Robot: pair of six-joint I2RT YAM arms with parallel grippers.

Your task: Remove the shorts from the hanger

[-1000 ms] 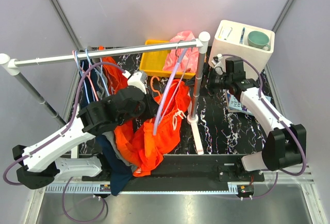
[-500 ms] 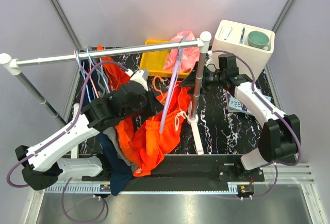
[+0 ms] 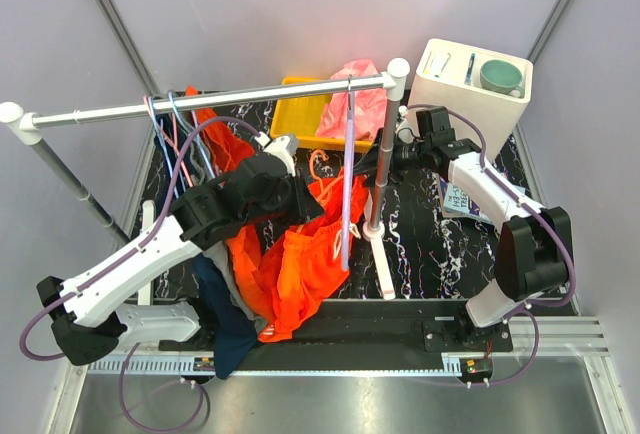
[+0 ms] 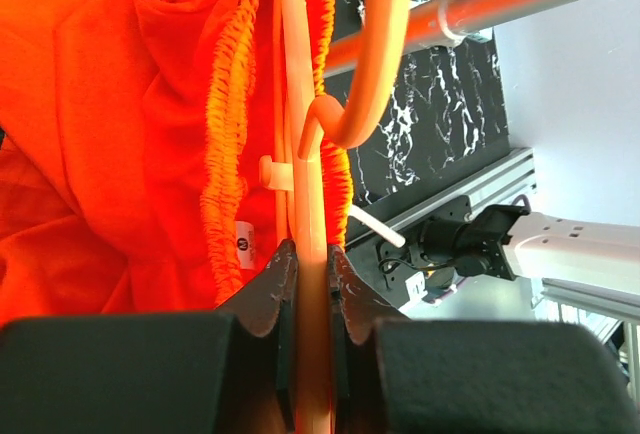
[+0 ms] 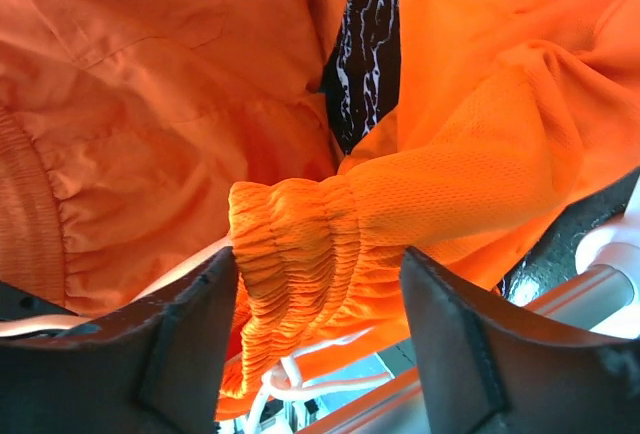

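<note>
Left gripper: pressed together on the bar of the orange hanger. The bar runs straight up between the two fingers. The hanger's hook curves off to the upper right in the wrist view, close to the rail. I cannot tell whether it touches the rail.

Orange shorts: on the hanger. The gathered waistband lies along the bar, beside a small clip. From above, the cloth hangs in a loose bunch below the rail. It sits between the left arm and the white post and reaches down towards the near edge of the table.

Right gripper: spread. A bunched fold of the orange waistband sits between its fingers and touches the finger on the picture's left. I cannot tell whether the cloth is being squeezed. From above, this gripper sits just beside the post, its fingers on the same side as the shorts' main bulk.

Pink shorts: at the rail's right end, by the yellow bin. I cannot tell whether they hang from the rail or rest on the bin.

Other items:
- A lavender hanger hangs from the rail's right end, across the front of the orange cloth.
- Several thin hangers hang near the rail's left end.
- A dark garment lies below the left arm.
- A cup stands on the white box at the far right.
</note>
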